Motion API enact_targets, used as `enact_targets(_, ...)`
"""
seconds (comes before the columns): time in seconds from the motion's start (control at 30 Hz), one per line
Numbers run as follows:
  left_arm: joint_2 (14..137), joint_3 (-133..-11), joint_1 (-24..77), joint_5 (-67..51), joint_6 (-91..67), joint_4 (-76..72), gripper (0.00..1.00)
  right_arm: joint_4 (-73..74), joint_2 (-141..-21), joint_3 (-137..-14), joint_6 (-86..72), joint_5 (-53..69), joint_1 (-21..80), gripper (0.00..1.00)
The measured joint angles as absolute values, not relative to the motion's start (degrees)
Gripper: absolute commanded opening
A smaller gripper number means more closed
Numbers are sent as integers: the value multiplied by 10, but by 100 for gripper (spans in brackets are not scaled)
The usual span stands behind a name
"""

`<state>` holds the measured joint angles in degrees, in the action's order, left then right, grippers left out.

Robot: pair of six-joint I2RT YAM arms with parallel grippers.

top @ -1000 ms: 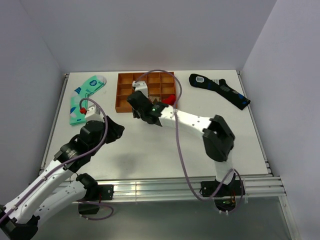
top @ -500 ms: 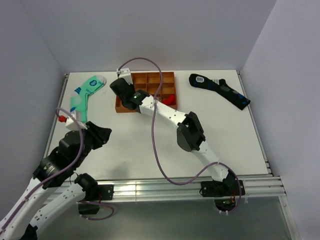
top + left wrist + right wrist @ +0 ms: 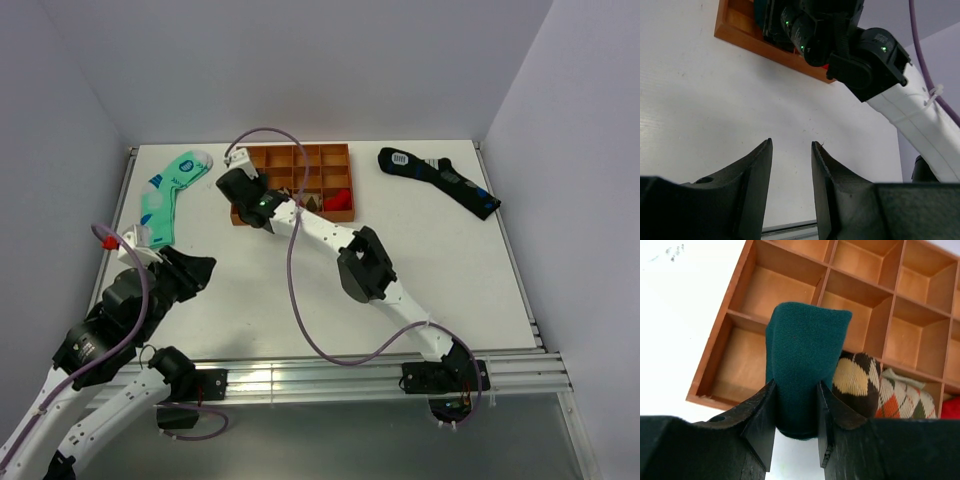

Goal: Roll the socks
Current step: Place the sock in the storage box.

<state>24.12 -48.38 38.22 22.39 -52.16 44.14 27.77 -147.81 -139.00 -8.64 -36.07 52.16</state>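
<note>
- One rolled bundle of socks (image 3: 802, 365), dark teal, sits pinched between your right jaws. They are part closed on its lower half, and its rounded upper end sticks out past the tips.
- Seen from the right wrist, the bundle lies over the near-left corner of the wooden tray (image 3: 717, 325), covering the divider between two compartments there.
- You cannot tell whether the bundle touches the tray or is held clear above it.
- Its lower end shows between the jaws, and the fabric you can see is plain teal.
- From above, the right arm (image 3: 355, 262) covers that same near-left corner of the tray, so the socks are hidden in that view.
- Your left jaws stand part open with nothing between them, only bare tabletop (image 3: 700, 110) behind the gap. They are off to the near-left of the tray, well apart from it.
- From the left wrist only the near side of the tray shows. The rest is behind the right arm or cut off by the frame.
- Inside the tray, just right of the bundle, lies a brown-and-cream argyle sock (image 3: 855, 385), then an orange-patterned sock (image 3: 902, 400). A red thing (image 3: 952, 407) at the frame edge is too cut off to name.
- On the tabletop, a mint-green sock (image 3: 168, 195) lies left of the tray and a black sock (image 3: 440, 180) lies right of it.
</note>
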Motion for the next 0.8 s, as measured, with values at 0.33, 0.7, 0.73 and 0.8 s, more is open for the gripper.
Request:
enact_targets(0.33, 248, -493, 382, 222, -518, 440, 43, 244, -1513, -1394, 13, -388, 540, 0)
enact_targets(0.7, 249, -493, 382, 215, -517, 439, 44, 224, -1525, -1398, 96, -353, 554, 0)
enact_targets(0.73, 250, -493, 382, 213, -516, 439, 44, 223, -1525, -1398, 102, -347, 554, 0)
enact_targets(0.8, 250, -493, 382, 209, -515, 439, 44, 223, -1525, -1398, 113, -336, 553, 0)
